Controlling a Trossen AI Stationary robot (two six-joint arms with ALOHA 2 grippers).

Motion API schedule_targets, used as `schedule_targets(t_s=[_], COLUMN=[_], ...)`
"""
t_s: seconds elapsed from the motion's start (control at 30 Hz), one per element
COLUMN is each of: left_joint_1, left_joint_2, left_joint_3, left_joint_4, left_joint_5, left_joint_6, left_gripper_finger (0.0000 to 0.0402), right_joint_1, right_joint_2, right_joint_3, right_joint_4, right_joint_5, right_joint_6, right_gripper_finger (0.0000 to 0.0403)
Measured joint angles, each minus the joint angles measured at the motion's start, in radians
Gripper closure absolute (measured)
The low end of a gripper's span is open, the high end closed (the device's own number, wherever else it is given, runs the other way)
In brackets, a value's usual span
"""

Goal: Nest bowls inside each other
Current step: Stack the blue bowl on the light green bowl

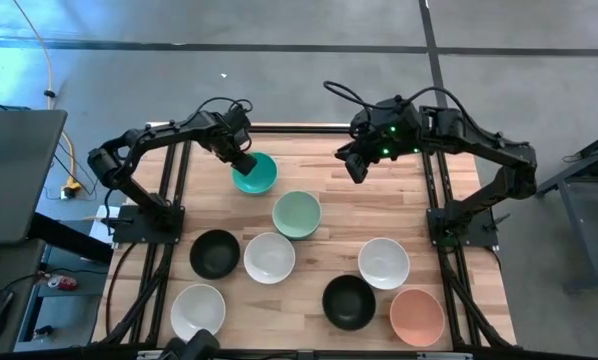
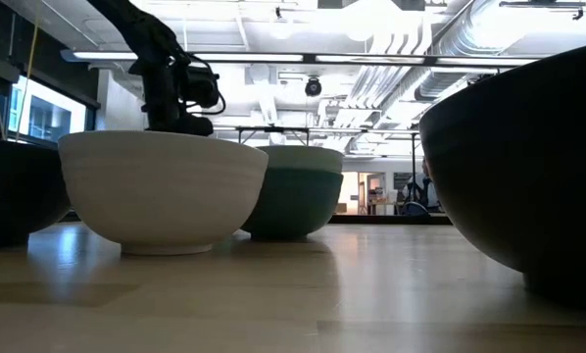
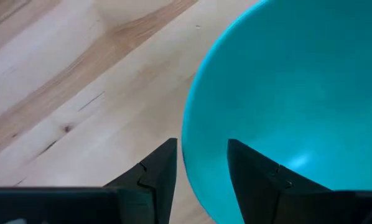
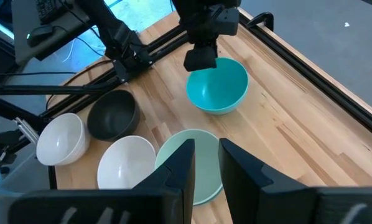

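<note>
Wooden worktop [image 1: 324, 200] carrying nine visible bowls, the pale mint one nested in a darker green one. Teal bowl [image 1: 256, 173] at the far left-centre, upright; left tool [image 1: 245, 164] sits over its rim, one finger inside the bowl and one outside, straddling the wall [image 3: 198, 155], with a narrow gap showing between each finger and the wall, so a firm clamp cannot be told. Pale mint bowl [image 1: 297, 214] just beside the teal one, toward the near side, apart from it. Black bowl [image 1: 215, 253] and white bowl [image 1: 269, 257] side by side in the middle row on the left, close together. Second white bowl [image 1: 198, 311] at the near left corner. Third white bowl [image 1: 384, 263] on the right, with a second black bowl [image 1: 349, 301] and a salmon-pink bowl [image 1: 417, 316] close by at the near right. Right tool [image 1: 357, 168] raised above the far right-centre of the worktop, holding nothing, fingers parted by a narrow gap, pointing toward the mint bowl.
</note>
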Motion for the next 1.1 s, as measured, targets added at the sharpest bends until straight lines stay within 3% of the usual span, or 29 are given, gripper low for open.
schedule_targets(t_s=[0.3,0.77,1.1], left_joint_1=[0.009,0.011,-0.009], left_joint_2=[0.0,0.0,-0.001], left_joint_3=[0.0,0.013,0.164], left_joint_4=[0.0,-0.009,-0.09], left_joint_5=[-0.001,0.026,0.066], left_joint_6=[0.007,0.009,0.014], left_gripper_finger=[0.0393,0.04,0.0401], right_joint_1=[0.002,0.002,0.002], right_joint_2=[0.0,0.0,0.0], right_joint_3=[0.0,0.0,0.0], right_joint_4=[-0.001,-0.001,-0.01], right_joint_5=[0.0,0.0,0.0], right_joint_6=[-0.003,-0.005,-0.003], right_gripper_finger=[0.0339,0.0339,0.0339])
